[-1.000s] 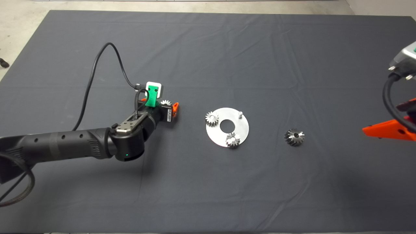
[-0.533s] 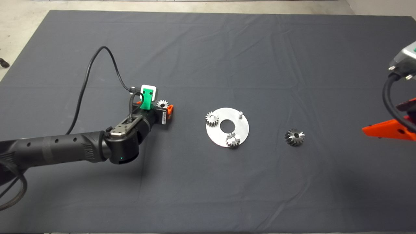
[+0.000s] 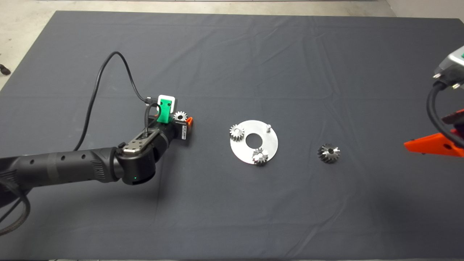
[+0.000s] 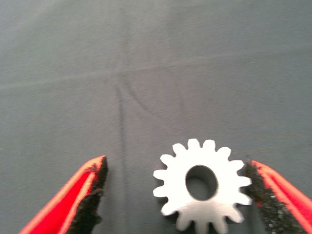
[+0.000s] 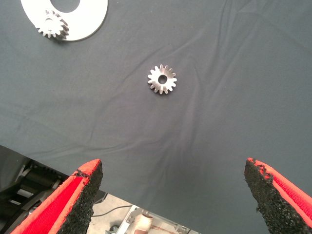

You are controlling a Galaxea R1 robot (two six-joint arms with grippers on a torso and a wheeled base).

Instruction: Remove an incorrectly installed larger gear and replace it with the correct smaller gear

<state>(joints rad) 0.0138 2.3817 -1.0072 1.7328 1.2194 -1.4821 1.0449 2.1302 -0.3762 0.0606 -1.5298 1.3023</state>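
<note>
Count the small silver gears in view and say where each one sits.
3. Two small gears sit on the round plate: one at its left edge, one at its near edge. The third lies on the mat between the left tool's fingers.

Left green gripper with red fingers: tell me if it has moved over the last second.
Yes. The left green gripper has drawn back, away from the round silver plate, over the small bright spur gear.

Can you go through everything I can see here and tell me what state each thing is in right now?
Small bright silver spur gear: flat on the mat, between the open left gripper fingers, not gripped.
Dark grey slant-toothed larger gear: off the plate, lying on the mat.
Round silver plate: carries two small gears.
Small peg: bare.
Right gripper: open, empty, parked at the mat's right edge.
</note>
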